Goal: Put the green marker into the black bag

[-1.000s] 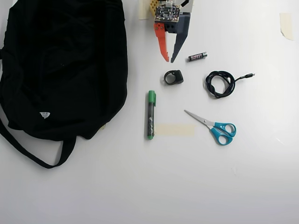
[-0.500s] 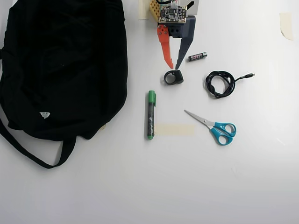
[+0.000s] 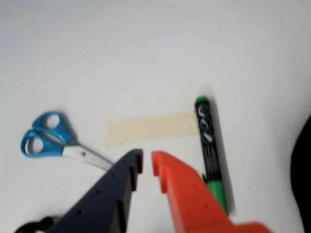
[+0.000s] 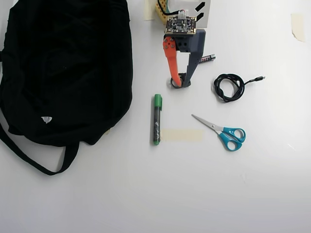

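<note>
White tabletop (image 4: pixel 146 194) carries everything in the overhead view. Near its top edge, the gripper (image 4: pixel 180 84), one finger orange and one dark, has its tips slightly apart, a narrow gap showing in the wrist view, and grips nothing. Those tips cover most of a small black object that cannot be identified. Just below them the green marker (image 4: pixel 156 119) lies flat mid-table, touching a strip of masking tape (image 4: pixel 181 135). At the left edge sprawls the black bag (image 4: pixel 63 73), partly cropped

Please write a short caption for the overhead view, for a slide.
Hand open over a small black object, green marker untouched beside the black bag.
</note>
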Controlling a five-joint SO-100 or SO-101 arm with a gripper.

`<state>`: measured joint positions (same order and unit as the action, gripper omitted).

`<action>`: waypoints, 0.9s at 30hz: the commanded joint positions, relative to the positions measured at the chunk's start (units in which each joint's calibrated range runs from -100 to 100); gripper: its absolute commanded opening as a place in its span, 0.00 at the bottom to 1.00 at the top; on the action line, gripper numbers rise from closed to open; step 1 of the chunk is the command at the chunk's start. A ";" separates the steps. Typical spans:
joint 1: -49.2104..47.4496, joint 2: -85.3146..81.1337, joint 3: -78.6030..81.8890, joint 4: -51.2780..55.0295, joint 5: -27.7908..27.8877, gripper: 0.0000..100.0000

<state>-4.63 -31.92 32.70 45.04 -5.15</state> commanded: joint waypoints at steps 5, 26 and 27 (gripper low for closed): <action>-0.38 7.52 -11.14 -1.37 0.07 0.02; 0.14 18.56 -17.07 -22.73 0.12 0.02; 0.14 19.14 -17.70 -23.25 0.12 0.02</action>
<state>-4.63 -13.57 18.79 25.29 -5.15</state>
